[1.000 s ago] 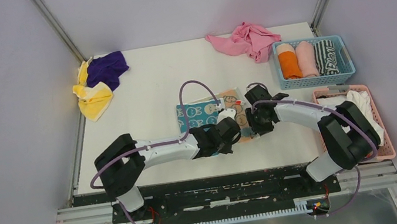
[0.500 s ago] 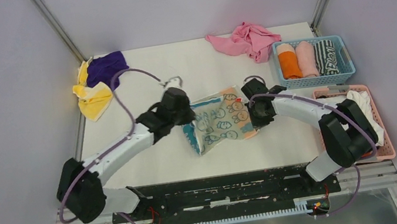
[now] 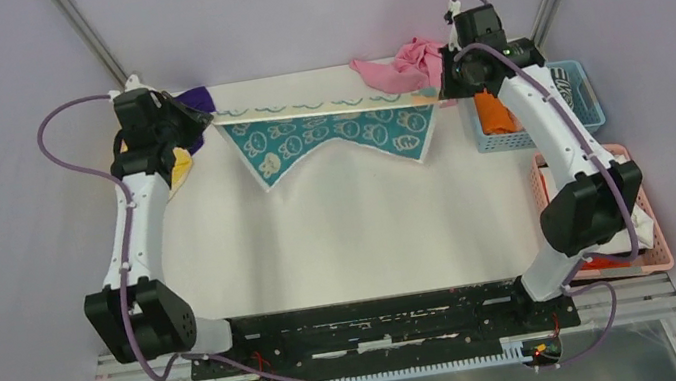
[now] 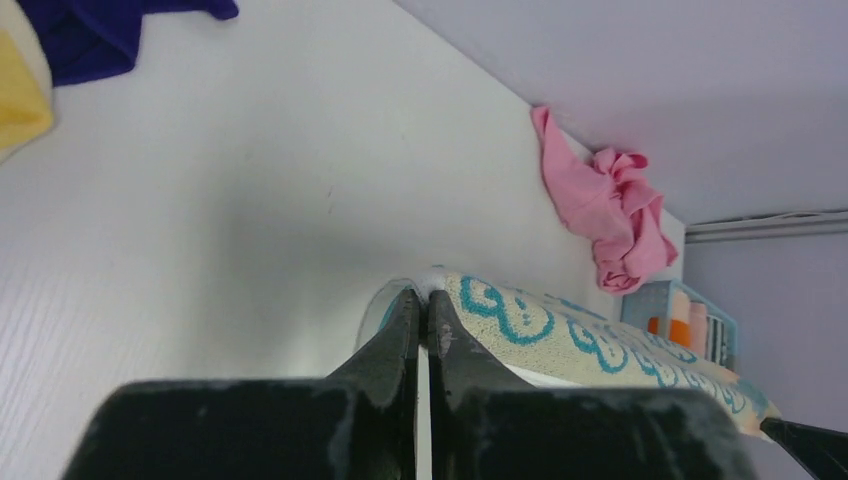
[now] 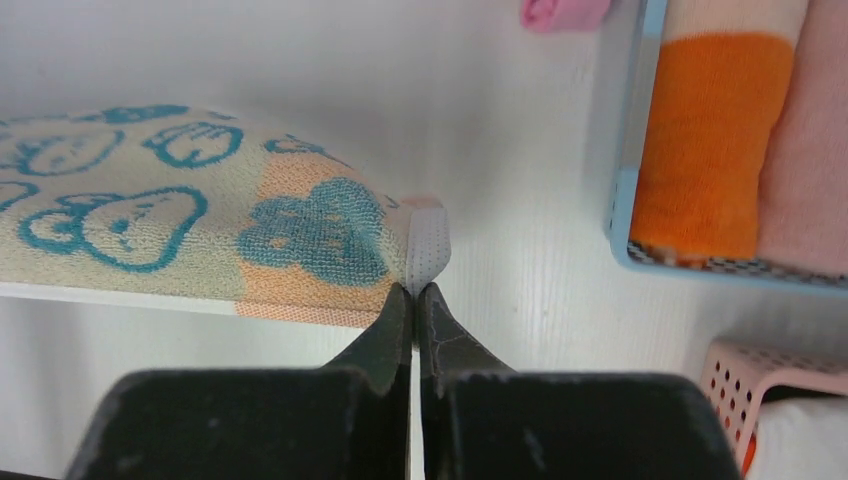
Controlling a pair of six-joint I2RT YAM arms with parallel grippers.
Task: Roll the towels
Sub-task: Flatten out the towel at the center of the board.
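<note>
The teal-and-white towel with cartoon faces [image 3: 325, 132] hangs stretched in the air over the far half of the table, top edge taut, lower edge drooping in two points. My left gripper [image 3: 202, 120] is shut on its left top corner; in the left wrist view the left gripper [image 4: 421, 300] pinches the towel [image 4: 560, 335]. My right gripper [image 3: 445, 88] is shut on the right top corner; in the right wrist view the right gripper [image 5: 413, 290] pinches the white tag of the towel [image 5: 200, 200]. A yellow towel [image 3: 178, 164] and a purple towel [image 3: 194, 99] lie crumpled at the far left.
A pink cloth [image 3: 406, 64] lies crumpled at the far edge, behind the stretched towel. A blue basket [image 3: 588, 113] at the right holds rolled towels, one of them orange [image 5: 710, 130]. A pink basket [image 3: 642, 206] nearer on the right holds white fabric.
Both arms rose from mid-table and swung apart toward the far side, pulling the folded teal towel up into a taut span. The right gripper closed on its corner.
</note>
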